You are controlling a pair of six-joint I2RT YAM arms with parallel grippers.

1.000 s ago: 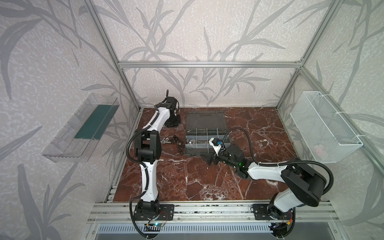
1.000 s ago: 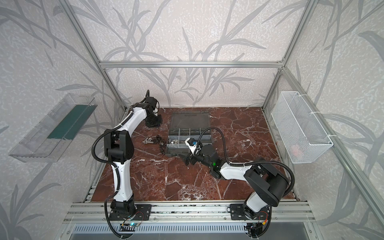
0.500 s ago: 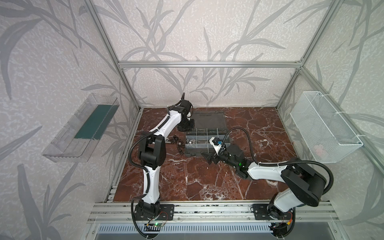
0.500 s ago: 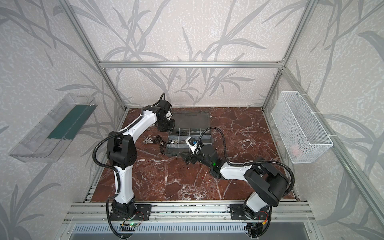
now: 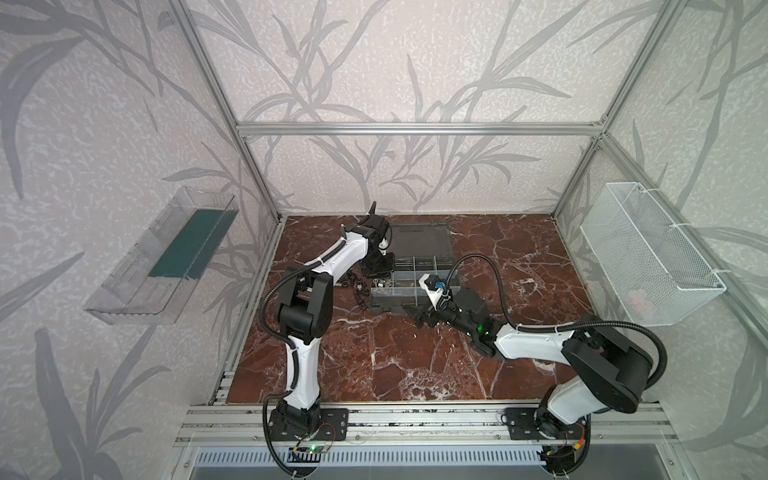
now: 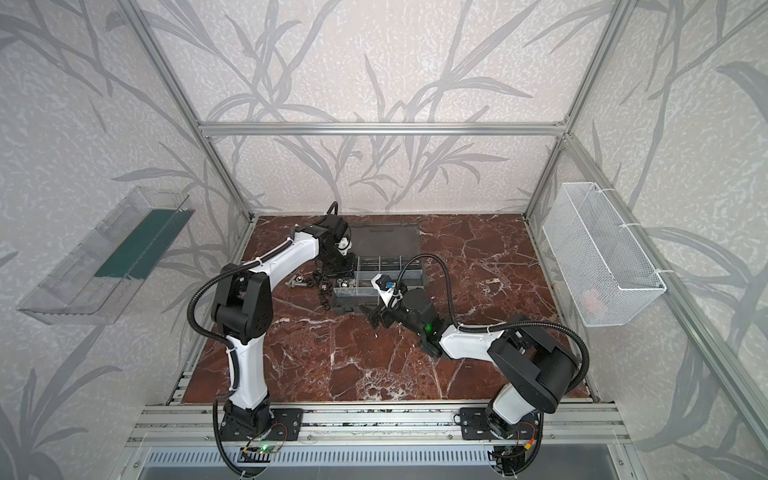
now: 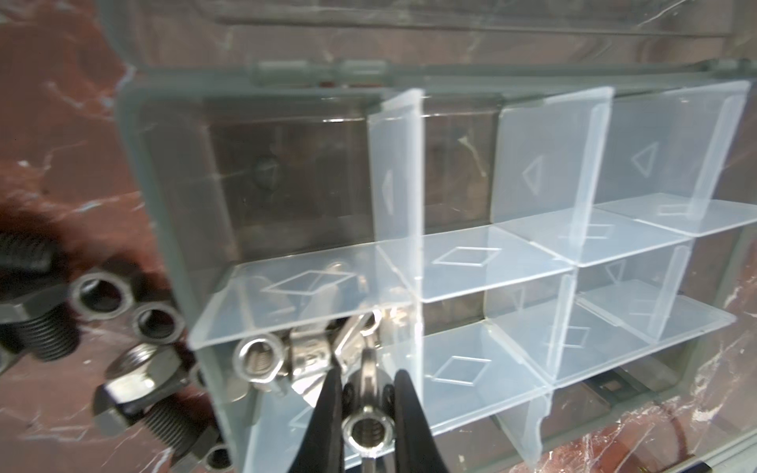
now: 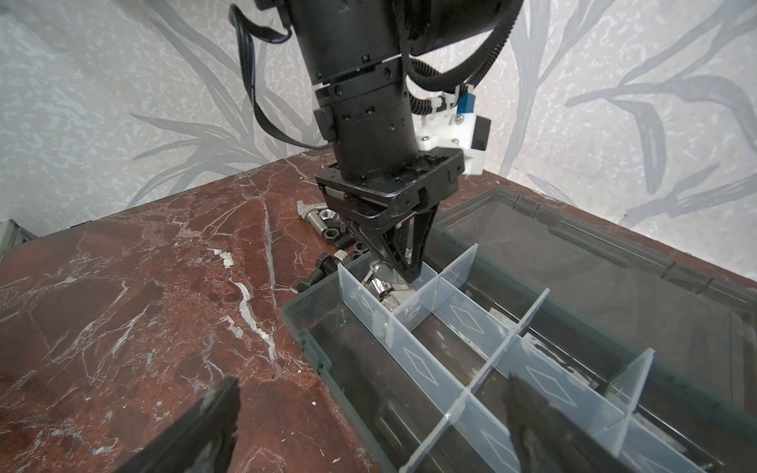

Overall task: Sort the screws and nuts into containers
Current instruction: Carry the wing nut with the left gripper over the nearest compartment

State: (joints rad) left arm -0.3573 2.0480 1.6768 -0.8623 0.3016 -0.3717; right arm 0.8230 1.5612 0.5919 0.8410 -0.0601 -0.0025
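Note:
The dark grey organizer case (image 5: 388, 308) (image 6: 348, 309) lies open on the marble, its lid (image 5: 419, 241) flat behind it. My left gripper (image 5: 376, 272) (image 6: 334, 270) (image 7: 368, 370) (image 8: 403, 262) reaches into the case's left middle container and is shut on a silver nut (image 7: 366, 430). Several silver pieces (image 7: 262, 360) (image 8: 385, 293) lie in that container. Loose black and silver screws and nuts (image 5: 355, 286) (image 6: 311, 284) (image 7: 102, 290) (image 8: 327, 229) are scattered on the table left of the case. My right gripper (image 5: 419, 318) (image 6: 376, 318) (image 8: 372, 403) hovers open at the case's near edge, holding nothing.
A clear plastic tray (image 5: 162, 257) hangs on the left wall and a white wire-mesh basket (image 5: 648, 257) on the right wall. Translucent dividers (image 7: 397, 196) stand upright between the compartments. An aluminium rail (image 5: 415, 419) runs along the table's front.
My left arm has swung from the back left corner rightward and forward to the case's left containers, still shut. The right arm has stayed where it was, open.

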